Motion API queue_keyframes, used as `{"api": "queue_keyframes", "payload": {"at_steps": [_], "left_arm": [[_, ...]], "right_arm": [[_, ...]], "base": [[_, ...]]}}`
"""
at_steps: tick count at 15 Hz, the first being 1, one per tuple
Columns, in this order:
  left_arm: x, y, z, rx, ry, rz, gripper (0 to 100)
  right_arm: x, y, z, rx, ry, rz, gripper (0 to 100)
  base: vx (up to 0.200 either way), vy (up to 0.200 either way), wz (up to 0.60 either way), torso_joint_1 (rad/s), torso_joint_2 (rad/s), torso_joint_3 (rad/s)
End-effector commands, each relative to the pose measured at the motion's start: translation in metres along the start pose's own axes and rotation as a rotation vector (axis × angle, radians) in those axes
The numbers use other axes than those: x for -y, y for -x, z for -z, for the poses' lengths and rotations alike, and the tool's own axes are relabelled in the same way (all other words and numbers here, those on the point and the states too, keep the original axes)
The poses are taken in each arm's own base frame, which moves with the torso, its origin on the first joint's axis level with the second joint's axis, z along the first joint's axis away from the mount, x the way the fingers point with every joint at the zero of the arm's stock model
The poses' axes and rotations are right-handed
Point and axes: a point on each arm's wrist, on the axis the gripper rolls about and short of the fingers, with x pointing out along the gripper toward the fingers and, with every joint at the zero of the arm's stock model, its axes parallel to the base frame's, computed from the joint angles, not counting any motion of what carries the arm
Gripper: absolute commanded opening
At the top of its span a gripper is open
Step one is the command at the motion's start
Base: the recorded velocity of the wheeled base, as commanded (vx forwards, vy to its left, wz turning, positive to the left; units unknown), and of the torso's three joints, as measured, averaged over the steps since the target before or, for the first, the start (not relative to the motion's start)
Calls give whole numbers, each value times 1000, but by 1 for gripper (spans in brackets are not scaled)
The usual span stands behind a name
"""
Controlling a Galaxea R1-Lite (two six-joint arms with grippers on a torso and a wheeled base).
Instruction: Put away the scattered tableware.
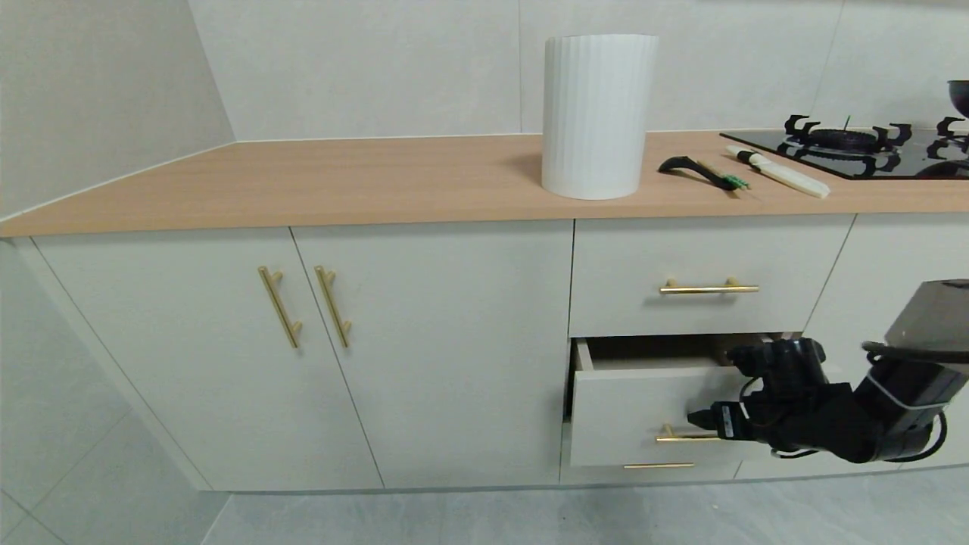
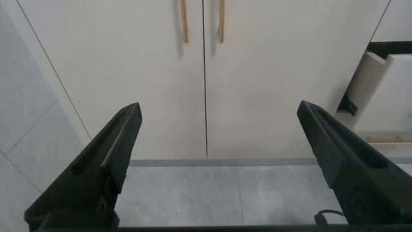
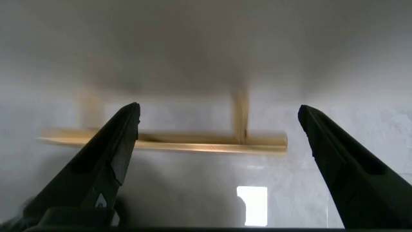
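Right tool (image 1: 708,418), released, faces the half-open drawer (image 1: 636,401) and its handle (image 3: 167,143). Left tool (image 2: 219,113) hangs released before the cabinet doors (image 2: 257,77).

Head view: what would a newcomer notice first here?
The tall white ribbed container stands on the wooden countertop, towards the hob. Below it the middle drawer is pulled partly open, with the right tool open in front of its gold handle. A black spoon and a white utensil lie between container and hob.
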Motion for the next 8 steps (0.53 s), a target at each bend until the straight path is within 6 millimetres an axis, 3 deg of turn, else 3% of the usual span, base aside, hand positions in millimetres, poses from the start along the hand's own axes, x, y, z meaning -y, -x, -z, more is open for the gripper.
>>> {"api": "queue_keyframes", "payload": {"at_steps": [1,4,6,8], "left_arm": [[0,0,0,0,0,-1,100],[0,0,0,0,0,-1,100],[0,0,0,0,0,-1,100],[0,0,0,0,0,-1,100]], "right_arm": [[-10,88,-40,109,8,-83,100],[-26,133,-51,210,43,-128,100],[-36,140,-50,230,60,-147,100],[-39,133,-48,225,66,-139,100]], "base": [[0,0,0,0,0,0],[0,0,0,0,0,0],[0,0,0,0,0,0],[0,0,0,0,0,0]]}}
